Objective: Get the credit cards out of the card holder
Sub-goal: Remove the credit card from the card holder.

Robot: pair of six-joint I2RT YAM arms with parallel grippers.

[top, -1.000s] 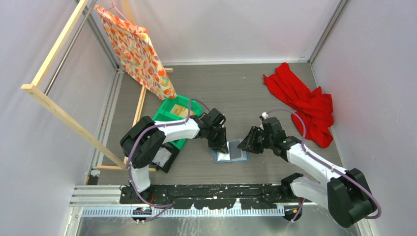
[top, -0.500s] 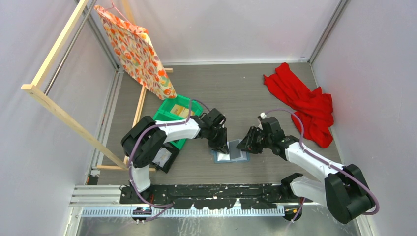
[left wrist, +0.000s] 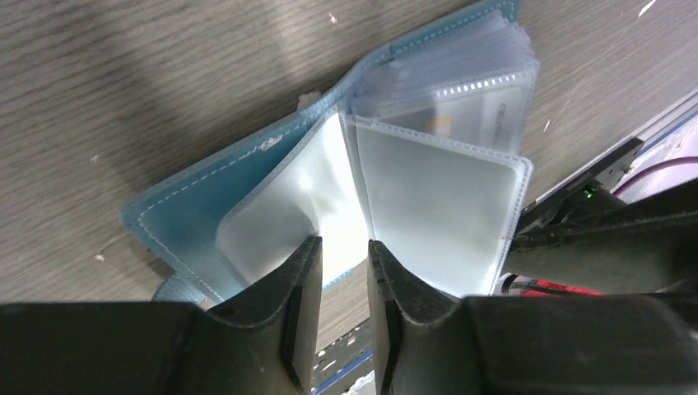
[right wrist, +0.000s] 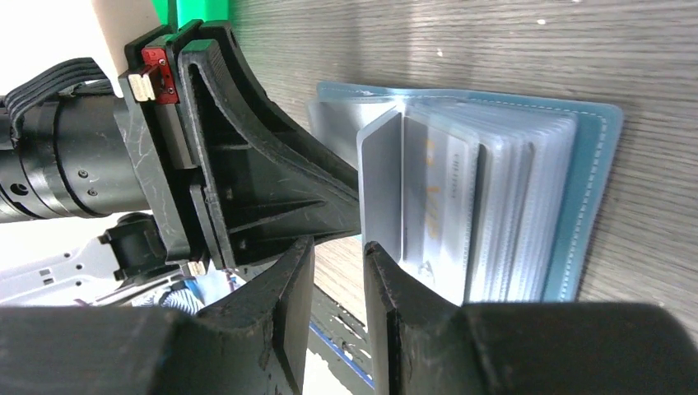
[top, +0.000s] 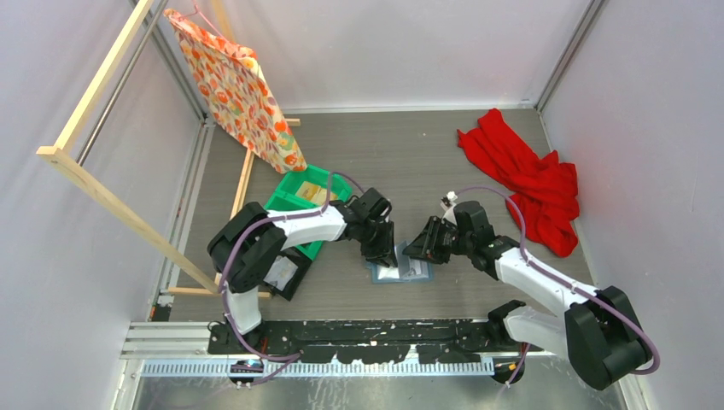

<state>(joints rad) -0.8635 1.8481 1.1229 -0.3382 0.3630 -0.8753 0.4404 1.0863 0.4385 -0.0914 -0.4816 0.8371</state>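
The blue-teal card holder lies open on the table, its clear sleeves fanned up. It also shows in the left wrist view and the right wrist view. A pale credit card with faint print sits in a sleeve, also seen in the left wrist view. My left gripper is over the holder's left panel, jaws a narrow gap apart with a sleeve's white panel showing between the tips. My right gripper is at the upright front sleeve, jaws narrowly apart and empty.
A green bin stands under and just behind the left arm, with a black object near it. A red cloth lies at the back right. A wooden rack with a patterned cloth stands at the left. A metal rail runs along the near edge.
My right gripper has moved left, over the holder's right side and close to the left gripper. The left gripper has stayed put.
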